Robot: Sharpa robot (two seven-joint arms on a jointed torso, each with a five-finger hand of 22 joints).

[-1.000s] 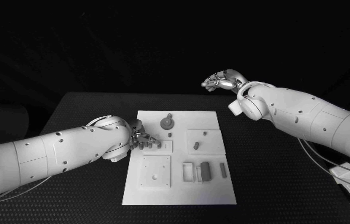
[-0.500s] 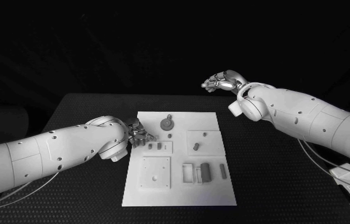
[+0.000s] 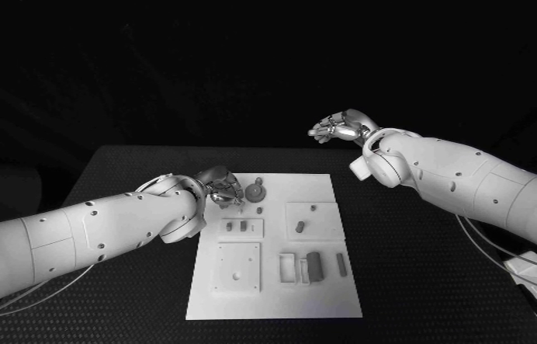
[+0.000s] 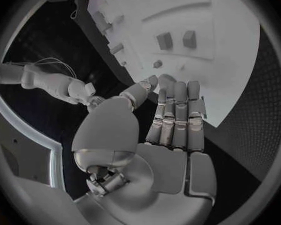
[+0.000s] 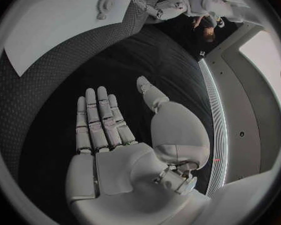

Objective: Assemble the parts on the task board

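On the board (image 3: pixel 275 282) at frame centre, the small parts (image 3: pixel 314 264) look light, rigid and slippery, best pinched at the sides; left hand (image 3: pixel 220 186) and right hand (image 3: pixel 339 126) hold nothing, fingers extended.

Left hand (image 3: pixel 220 186) covers task board (image 3: pixel 324 282) far-left corner; parts (image 3: pixel 314 264) too small to ID; contact w/ gear-like part (image 3: pixel 256 191) unclear.

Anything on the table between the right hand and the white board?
No: in the right wrist view only bare black table lies between the right hand and the white task board.
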